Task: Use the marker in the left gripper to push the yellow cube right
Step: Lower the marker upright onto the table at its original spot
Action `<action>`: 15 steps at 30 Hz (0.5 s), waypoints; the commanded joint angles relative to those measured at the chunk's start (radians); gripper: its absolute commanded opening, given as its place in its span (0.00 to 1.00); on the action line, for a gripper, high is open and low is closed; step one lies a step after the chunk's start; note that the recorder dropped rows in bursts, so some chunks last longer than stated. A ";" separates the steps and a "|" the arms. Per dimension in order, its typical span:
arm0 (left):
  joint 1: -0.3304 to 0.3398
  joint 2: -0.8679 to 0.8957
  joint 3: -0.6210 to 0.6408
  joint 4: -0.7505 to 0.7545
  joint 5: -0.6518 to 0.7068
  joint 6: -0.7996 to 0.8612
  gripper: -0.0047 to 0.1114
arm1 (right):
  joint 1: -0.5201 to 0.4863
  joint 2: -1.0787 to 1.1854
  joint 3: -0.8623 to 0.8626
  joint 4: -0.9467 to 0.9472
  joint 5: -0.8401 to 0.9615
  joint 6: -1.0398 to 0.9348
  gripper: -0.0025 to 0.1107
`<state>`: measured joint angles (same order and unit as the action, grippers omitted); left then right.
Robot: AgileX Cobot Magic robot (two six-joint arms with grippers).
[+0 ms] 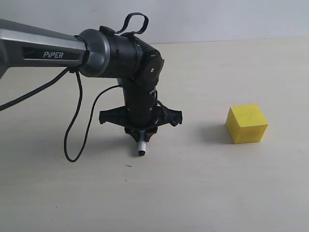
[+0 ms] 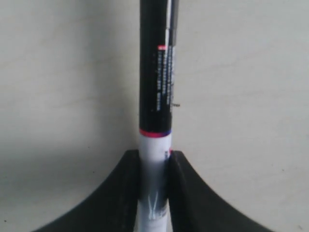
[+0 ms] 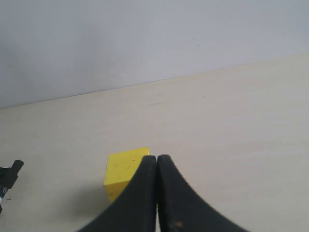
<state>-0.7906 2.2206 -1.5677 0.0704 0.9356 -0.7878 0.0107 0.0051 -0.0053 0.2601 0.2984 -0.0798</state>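
The yellow cube [image 1: 246,123] rests on the pale table at the right, well apart from the left arm. My left gripper [image 1: 141,135] hangs near the middle, pointing down, shut on the marker [image 1: 142,147]. The marker's white end pokes out below the jaws, just above the table. In the left wrist view the marker [image 2: 155,87] runs out from between the closed jaws of the left gripper [image 2: 154,159], white barrel then black cap. My right gripper [image 3: 157,162] is shut and empty, with the yellow cube [image 3: 123,171] partly hidden behind its fingers.
Black cables [image 1: 77,121] droop from the left arm [image 1: 43,48] down to the table [image 1: 193,193]. The table's far edge meets a pale wall [image 1: 217,19]. A bit of the left gripper's black body [image 3: 9,176] shows at the edge of the right wrist view.
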 commanded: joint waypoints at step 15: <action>0.003 0.005 0.004 0.004 0.002 0.007 0.25 | 0.000 -0.005 0.005 -0.004 -0.001 -0.004 0.02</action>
<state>-0.7906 2.2206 -1.5677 0.0704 0.9356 -0.7845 0.0107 0.0051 -0.0053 0.2601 0.2984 -0.0798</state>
